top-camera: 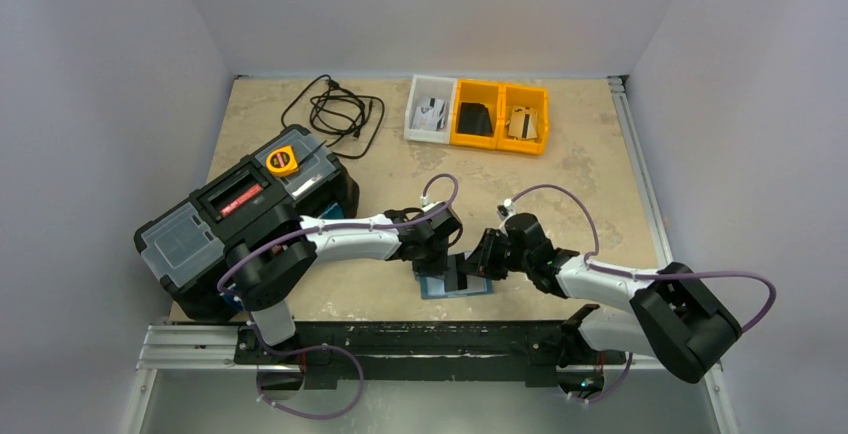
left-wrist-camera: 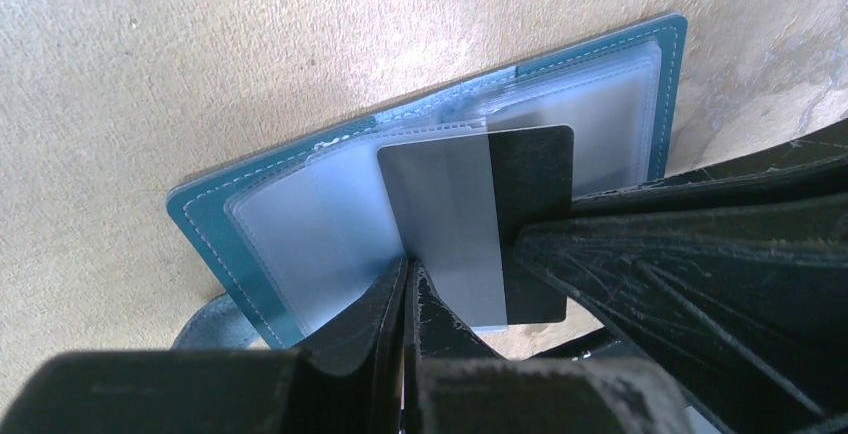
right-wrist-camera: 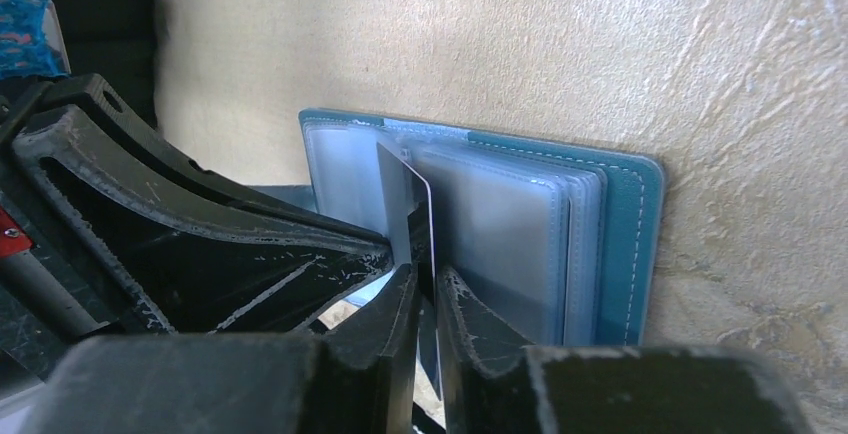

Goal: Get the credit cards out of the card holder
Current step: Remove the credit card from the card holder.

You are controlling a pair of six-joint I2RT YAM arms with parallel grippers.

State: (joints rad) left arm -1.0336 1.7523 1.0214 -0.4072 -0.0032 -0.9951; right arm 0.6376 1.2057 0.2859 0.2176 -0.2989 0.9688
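The teal card holder (top-camera: 470, 289) lies open on the table near the front edge, clear pockets up (left-wrist-camera: 300, 234) (right-wrist-camera: 620, 244). A grey credit card with a black stripe (left-wrist-camera: 450, 224) sticks up out of a middle pocket; the right wrist view shows it edge-on (right-wrist-camera: 415, 204). My right gripper (top-camera: 480, 260) (right-wrist-camera: 428, 284) straddles the card with its jaws slightly open, a thin gap beside the card. My left gripper (top-camera: 447, 254) (left-wrist-camera: 410, 279) is shut, tips at the card's lower left corner by the pocket. Whether it pinches anything is hidden.
A black toolbox (top-camera: 240, 219) with a yellow tape measure (top-camera: 283, 161) stands at the left. A black cable (top-camera: 335, 111) lies at the back. A white bin (top-camera: 430, 109) and two yellow bins (top-camera: 475, 114) (top-camera: 524, 119) at the back hold cards.
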